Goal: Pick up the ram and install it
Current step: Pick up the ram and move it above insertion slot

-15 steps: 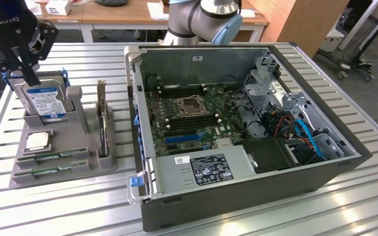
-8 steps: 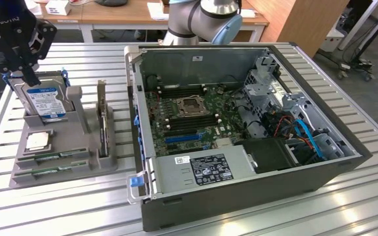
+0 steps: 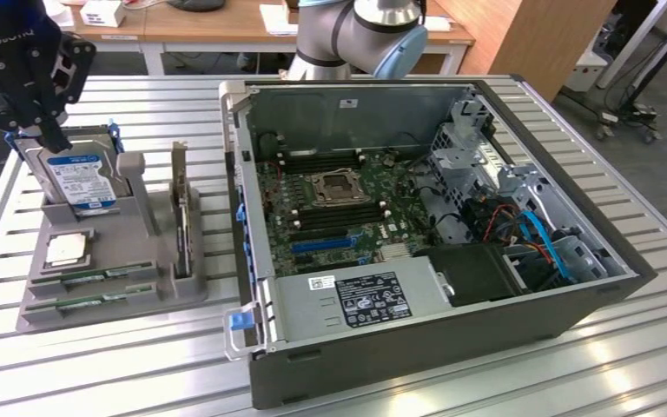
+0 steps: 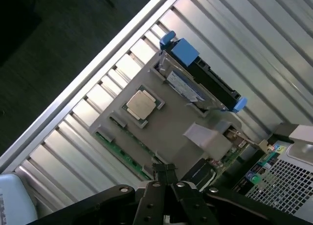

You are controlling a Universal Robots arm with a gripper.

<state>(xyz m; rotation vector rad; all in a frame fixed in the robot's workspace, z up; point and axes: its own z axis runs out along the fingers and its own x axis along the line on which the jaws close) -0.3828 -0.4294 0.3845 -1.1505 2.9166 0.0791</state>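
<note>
Ram [image 3: 93,278] lying flat in front slot of holder [image 3: 171,291], sitting at 8 o'clock in exterior view. Second stick [image 3: 79,304] lying just beside it, toward 6 o'clock. Ram not yet picked.

Gripper [image 3: 44,130] hovering at 12 o'clock from ram, over drive [image 3: 79,178], well apart from ram. Fingers pressing together, gripping nothing.

Case [image 3: 565,295] lying open at 3 o'clock from holder; board slots [image 3: 310,161] looking unfilled.

Judging: pick and install both pending.

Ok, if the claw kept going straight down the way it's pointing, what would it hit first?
Probably the hard drive standing in the gray holder, or the holder beside it; the shut claw hangs above them and depth is unclear.
</note>
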